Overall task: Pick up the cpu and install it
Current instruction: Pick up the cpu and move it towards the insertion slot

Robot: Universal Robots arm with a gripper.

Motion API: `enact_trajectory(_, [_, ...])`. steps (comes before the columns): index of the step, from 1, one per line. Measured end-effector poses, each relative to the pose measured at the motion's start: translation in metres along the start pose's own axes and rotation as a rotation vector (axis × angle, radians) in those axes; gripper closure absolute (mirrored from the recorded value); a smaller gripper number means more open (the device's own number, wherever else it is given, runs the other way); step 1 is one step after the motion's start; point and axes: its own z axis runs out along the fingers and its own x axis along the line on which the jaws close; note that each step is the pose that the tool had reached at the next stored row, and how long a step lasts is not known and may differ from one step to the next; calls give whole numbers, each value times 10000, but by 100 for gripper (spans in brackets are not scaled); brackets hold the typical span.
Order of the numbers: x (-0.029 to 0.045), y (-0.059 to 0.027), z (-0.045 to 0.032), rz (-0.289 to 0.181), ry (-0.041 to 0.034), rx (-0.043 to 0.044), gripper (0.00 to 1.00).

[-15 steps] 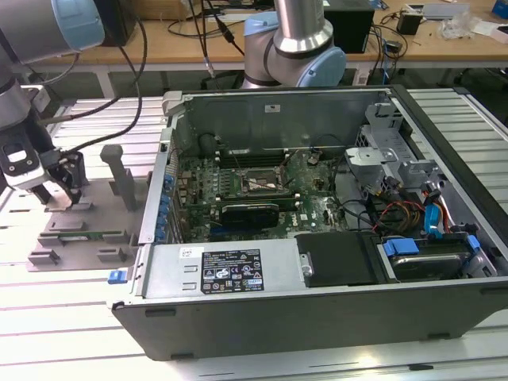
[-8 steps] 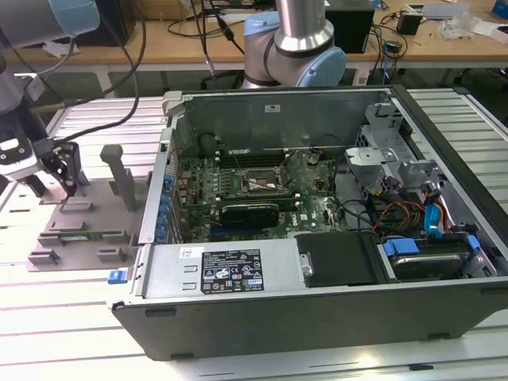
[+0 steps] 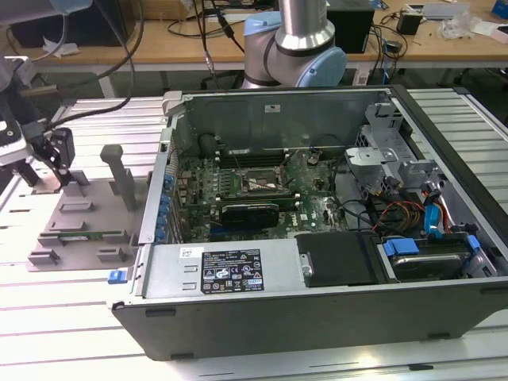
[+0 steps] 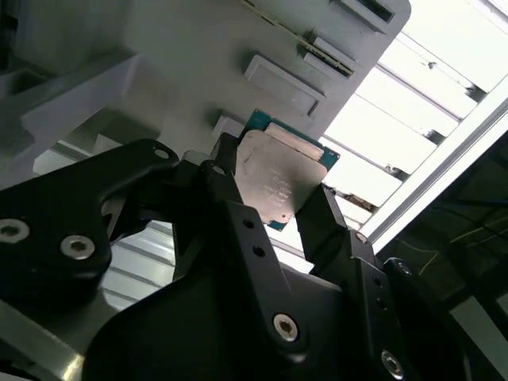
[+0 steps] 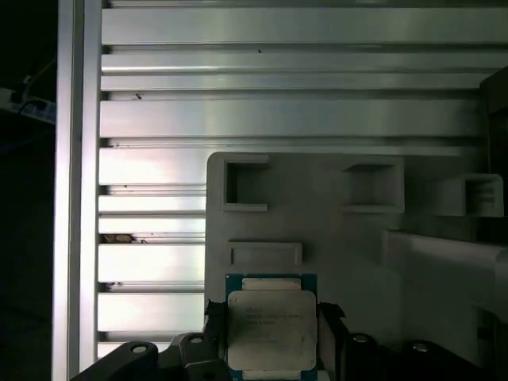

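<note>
The cpu is a flat square chip with a silver-grey metal top and a green edge. It lies just over the grey plastic fixture at the exterior view's left. My gripper is down at that fixture. In both wrist views a black finger presses each side of the cpu, so the gripper is shut on it. The fingertips flank the chip closely. Whether the chip still rests on the fixture I cannot tell.
An open computer case lies to the exterior view's right, with the motherboard socket and a long black card inside. Upright posts rise from the fixture beside the gripper. The arm's base stands behind the case.
</note>
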Motion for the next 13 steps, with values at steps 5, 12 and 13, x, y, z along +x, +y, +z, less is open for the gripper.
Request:
enact_trajectory(5, [-1, 13, -277, 0, 0, 0, 45])
enact_trajectory(12, [-1, 26, -513, -1, 0, 7, 45])
enact_trajectory(13, [-1, 27, -541, -1, 0, 8, 45])
